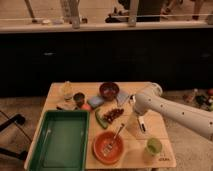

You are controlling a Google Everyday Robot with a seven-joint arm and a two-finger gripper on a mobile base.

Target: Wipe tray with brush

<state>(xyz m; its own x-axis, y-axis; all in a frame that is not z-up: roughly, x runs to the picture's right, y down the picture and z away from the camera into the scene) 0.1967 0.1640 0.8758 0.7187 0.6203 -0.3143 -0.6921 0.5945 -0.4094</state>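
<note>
A wooden bench stands before dark cabinets. The tray lies near-left, seemingly empty. The tool, far right, must be brought across for grasping; its opening cannot be told.

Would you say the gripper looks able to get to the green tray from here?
Probably yes. The gripper hangs over the right side of the table; the tray lies front left. Mainly low food items sit between, so passing above it looks feasible.
</note>
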